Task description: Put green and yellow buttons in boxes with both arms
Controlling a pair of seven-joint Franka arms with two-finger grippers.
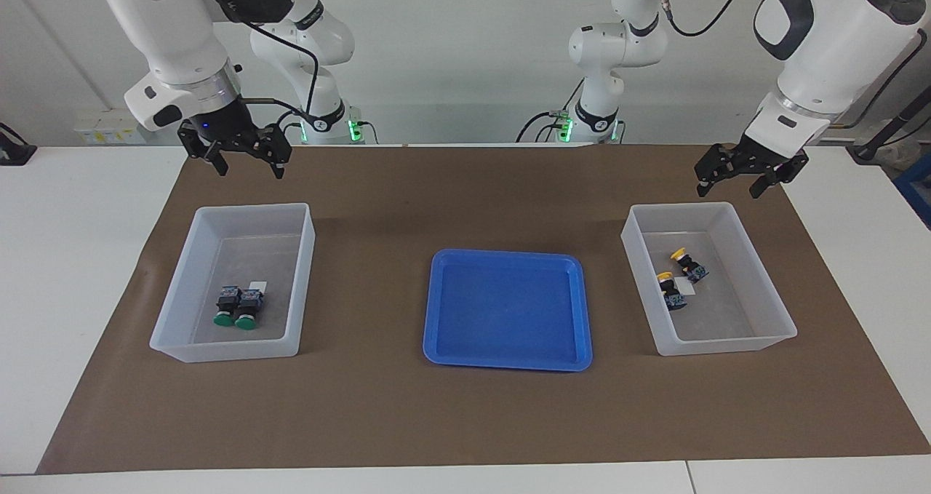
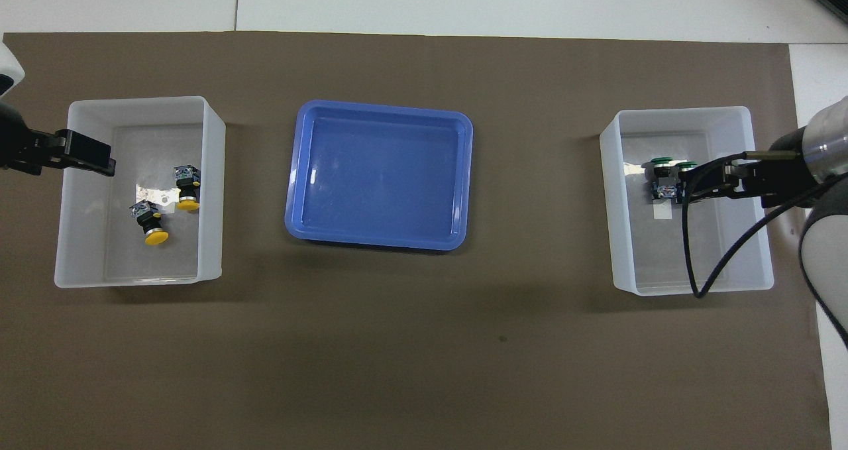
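My jaws stand open on both sides and grip nothing. My right gripper hangs in the air over the box that holds the two green buttons; my left gripper hangs over the robot-side rim of the other box, where the two yellow buttons lie.

The green pair lies side by side and touching, near a small white label, caps toward the wall farther from me. The yellow pair lies slightly apart and at angles, one to each side of that box's label. The blue tray sits bare between the two boxes, so I judge the sorting done.

If I had to take one again, I expect it to be light and rigid: a hard plastic body that will not give under my fingers. The round cap looks smooth and domed, likely to slip, so I would close across the flat black sides of the body, midway between cap and bluish terminal end. Those terminals look the most delicate part. The touching green pair would leave little room for a finger between them.
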